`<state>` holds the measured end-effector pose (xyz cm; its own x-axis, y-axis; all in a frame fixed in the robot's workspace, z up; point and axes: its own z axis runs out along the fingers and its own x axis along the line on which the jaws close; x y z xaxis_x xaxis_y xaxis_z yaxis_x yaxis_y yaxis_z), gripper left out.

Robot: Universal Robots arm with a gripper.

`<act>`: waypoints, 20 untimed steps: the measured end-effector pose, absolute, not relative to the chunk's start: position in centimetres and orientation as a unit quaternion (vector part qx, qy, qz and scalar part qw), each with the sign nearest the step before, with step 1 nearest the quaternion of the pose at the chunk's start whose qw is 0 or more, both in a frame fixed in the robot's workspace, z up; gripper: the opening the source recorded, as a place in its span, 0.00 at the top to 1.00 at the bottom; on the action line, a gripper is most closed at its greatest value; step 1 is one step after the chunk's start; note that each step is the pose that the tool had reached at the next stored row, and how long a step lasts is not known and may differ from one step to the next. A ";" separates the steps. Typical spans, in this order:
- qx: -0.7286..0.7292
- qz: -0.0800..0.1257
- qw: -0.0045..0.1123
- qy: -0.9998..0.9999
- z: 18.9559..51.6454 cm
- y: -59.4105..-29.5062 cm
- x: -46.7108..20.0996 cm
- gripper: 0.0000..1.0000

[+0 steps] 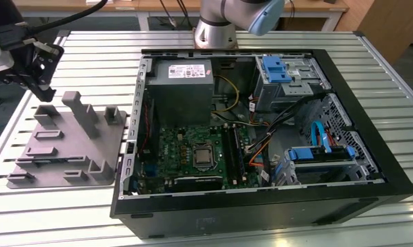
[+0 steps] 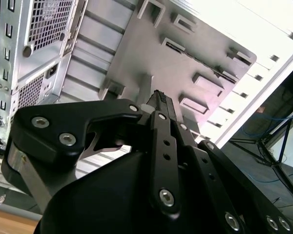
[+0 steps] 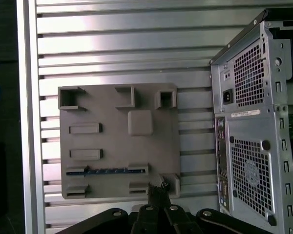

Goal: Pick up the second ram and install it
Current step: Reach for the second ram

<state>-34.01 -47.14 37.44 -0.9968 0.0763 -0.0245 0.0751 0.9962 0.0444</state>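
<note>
The tool (image 1: 44, 90) hangs above the slatted metal table (image 1: 89, 56), over the far end of the grey fixture tray (image 1: 69, 149) at the exterior view's left, clear of the tray. In both wrist views its fingers (image 3: 158, 190) meet at the tips with nothing between them, so the tool (image 2: 160, 100) is closed and empty. In the first wrist view the second ram (image 3: 107, 170) stands on edge in a long slot of the tray, a thin dark strip near the tool's tips but not touching them. The open computer case (image 1: 371, 128) lies just beside the tray, with its green motherboard (image 1: 185, 149) exposed and the power supply (image 1: 182, 82) at the far end.
</note>
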 end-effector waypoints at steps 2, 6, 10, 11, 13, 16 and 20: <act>0.038 0.022 0.013 0.999 37.3 -47.4 -34.0 0.90; 0.038 0.022 0.013 0.999 37.1 -47.8 -34.1 0.90; 0.038 0.022 0.013 0.999 36.8 -48.3 -34.2 0.90; 0.038 0.022 0.013 0.999 36.8 -48.4 -34.3 0.90; 0.038 0.022 0.013 0.999 36.6 -48.6 -34.3 0.90; 0.038 0.022 0.013 0.999 36.5 -48.9 -34.4 0.90; 0.038 0.022 0.013 0.999 36.3 -49.3 -34.4 0.90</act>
<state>-34.45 -49.32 36.28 -0.9968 0.0762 -0.0245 0.0750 0.9962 0.0444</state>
